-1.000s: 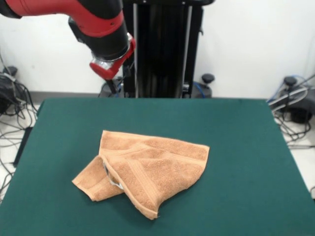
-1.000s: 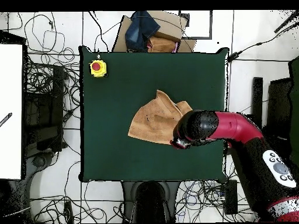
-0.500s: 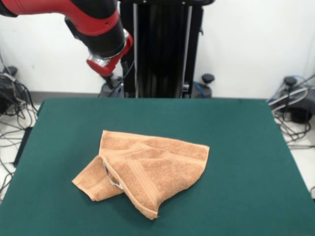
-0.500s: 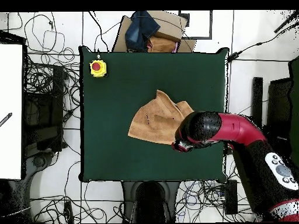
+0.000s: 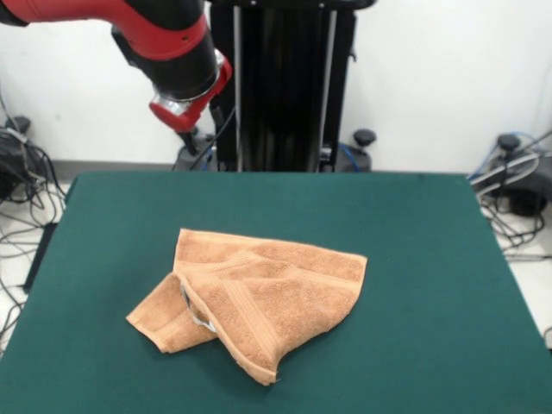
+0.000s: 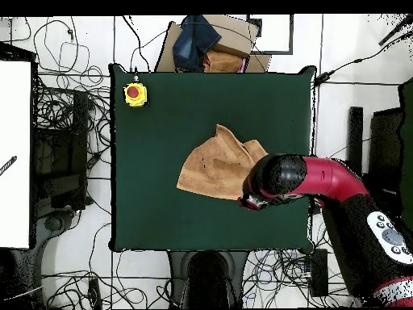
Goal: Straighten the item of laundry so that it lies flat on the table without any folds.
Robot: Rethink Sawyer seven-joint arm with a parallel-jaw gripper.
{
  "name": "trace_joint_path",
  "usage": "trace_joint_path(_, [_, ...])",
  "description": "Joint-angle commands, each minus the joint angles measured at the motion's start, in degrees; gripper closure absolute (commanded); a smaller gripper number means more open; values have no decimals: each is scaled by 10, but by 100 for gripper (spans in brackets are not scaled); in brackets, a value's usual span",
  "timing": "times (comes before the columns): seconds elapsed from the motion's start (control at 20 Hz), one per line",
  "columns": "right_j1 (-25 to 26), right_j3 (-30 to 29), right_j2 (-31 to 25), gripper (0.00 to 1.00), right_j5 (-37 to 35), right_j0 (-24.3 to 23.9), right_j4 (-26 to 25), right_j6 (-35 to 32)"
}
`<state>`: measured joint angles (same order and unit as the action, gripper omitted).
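Note:
The peach-orange towel [image 5: 259,289] lies crumpled near the middle of the dark green table [image 5: 414,259]. Its left corner is folded over, a flap points toward the near edge, and a small white tag [image 5: 197,316] shows at the fold. In the overhead view the towel [image 6: 211,165] lies right of the table's centre [image 6: 153,202]. My gripper [image 5: 183,115] hangs high above the table's far left part, well clear of the towel. In the overhead view my gripper [image 6: 249,199] overlaps the towel's lower right edge, hiding part of it.
A yellow box with a red button [image 6: 135,94] sits at a table corner. A cardboard box with dark cloth [image 6: 211,44] stands beyond the table edge. Cables lie on the floor around the table. The black pedestal [image 5: 280,86] stands behind the far edge.
The arm's end has risen a little and shifted slightly away from the towel. The towel has not moved.

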<state>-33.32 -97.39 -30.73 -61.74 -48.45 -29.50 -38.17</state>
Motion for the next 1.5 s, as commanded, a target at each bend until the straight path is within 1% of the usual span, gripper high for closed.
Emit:
trace_joint_path(0.05, [23, 20, 32, 0, -4, 45, 4, -104])
trace_joint_path(0.2, [30, 60, 27, 0, -30, 68, 16, -108])
trace_joint_path(0.4, [56, 100, 38, 0, -48, 92, 12, -106])
trace_joint_path(0.6, [88, 138, 51, 0, -48, 111, 13, -106])
trace_joint_path(0.75, [101, 163, 51, 0, -48, 118, 20, -100])
trace_joint_path(1.3, [97, 232, 48, 0, -116, 137, 44, -64])
trace_joint_path(1.5, [96, 255, 47, 0, -164, 147, 44, -55])
